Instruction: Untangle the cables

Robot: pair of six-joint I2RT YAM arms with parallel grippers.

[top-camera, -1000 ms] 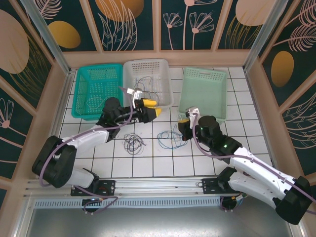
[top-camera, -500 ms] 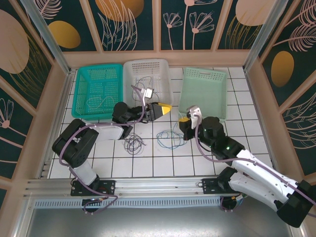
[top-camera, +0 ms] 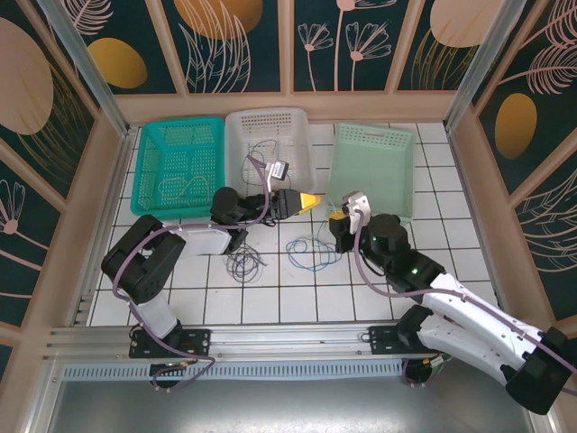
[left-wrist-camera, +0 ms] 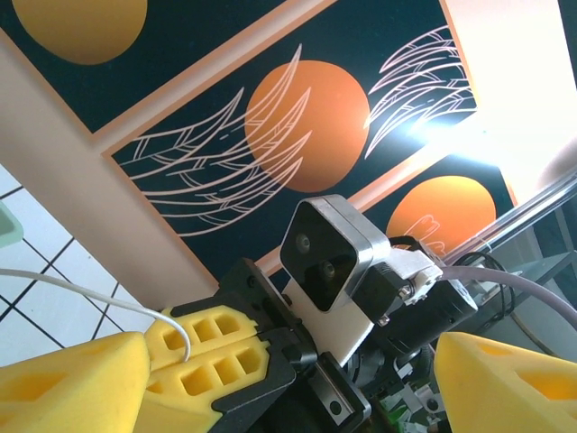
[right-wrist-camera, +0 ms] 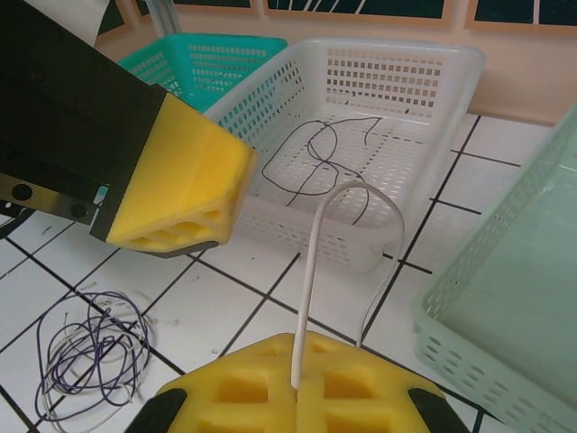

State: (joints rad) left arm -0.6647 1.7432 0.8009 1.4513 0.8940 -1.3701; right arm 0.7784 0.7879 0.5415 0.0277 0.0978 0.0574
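Down on the tiles point(top-camera: 270, 298), nearest the arm bases, two loose coils lie apart. The purple cable point(top-camera: 243, 262) is a tangled loop on the left. The blue cable point(top-camera: 311, 253) is to its right, just in front of the right gripper point(top-camera: 336, 217).

That right gripper is pinched tight on the white cable point(right-wrist-camera: 311, 271). The wire comes straight up out of the seam between its yellow fingers point(right-wrist-camera: 234, 397), arcs over and drops back down on the right side.

Facing it from the left is the left gripper point(top-camera: 302, 199), with its arm stretched out across the tiles. Its jaws stand wide apart with nothing between them. From its own wrist view, one yellow pad point(left-wrist-camera: 72, 383) sits low left and the other low right. The right gripper and its camera point(left-wrist-camera: 329, 253) show in the gap between them. The two grippers are close, tip toward tip, but not touching. The left one is just off the near right corner of the white basket point(top-camera: 266, 115).

Further back, inside that white basket, a dark cable point(right-wrist-camera: 306, 149) lies in loose loops on the floor. To the left, the teal basket point(top-camera: 142, 171) has a pale cable point(top-camera: 180, 187) curled in it. The green basket point(top-camera: 374, 135) stands behind the right gripper.
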